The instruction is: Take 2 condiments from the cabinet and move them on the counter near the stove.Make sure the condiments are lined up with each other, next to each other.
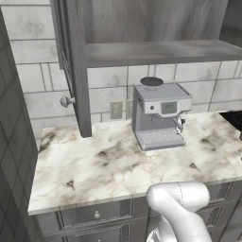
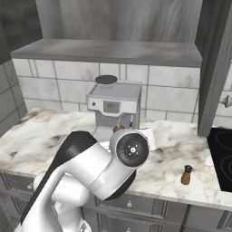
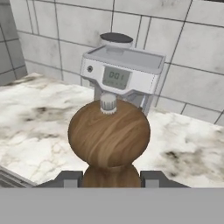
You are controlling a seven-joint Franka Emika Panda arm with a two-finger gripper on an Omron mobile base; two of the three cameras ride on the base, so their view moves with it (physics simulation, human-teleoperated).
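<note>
My gripper [image 3: 109, 178] is shut on the dark brown condiment [image 3: 109, 133], a turned-wood shaker with a round knob; its neck sits between the two fingertips [image 3: 70, 178]. In the right base view its brown top [image 2: 118, 128] peeks over the arm's wrist, above the counter [image 2: 36, 136]. The lighter orange-brown condiment [image 2: 186, 175] with a black cap stands upright on the counter close to the stove [image 2: 222, 156]. The cabinet [image 1: 156, 52] hangs above with its shelf board bare, and its door [image 2: 213, 68] is swung open.
A silver espresso machine [image 2: 113, 106] stands against the tiled wall, straight ahead of the held shaker [image 3: 120, 74]. The open cabinet door [image 1: 78, 71] with its round knob [image 1: 67, 100] hangs over the counter's left part. Grey drawer fronts [image 1: 94, 215] run below the counter edge.
</note>
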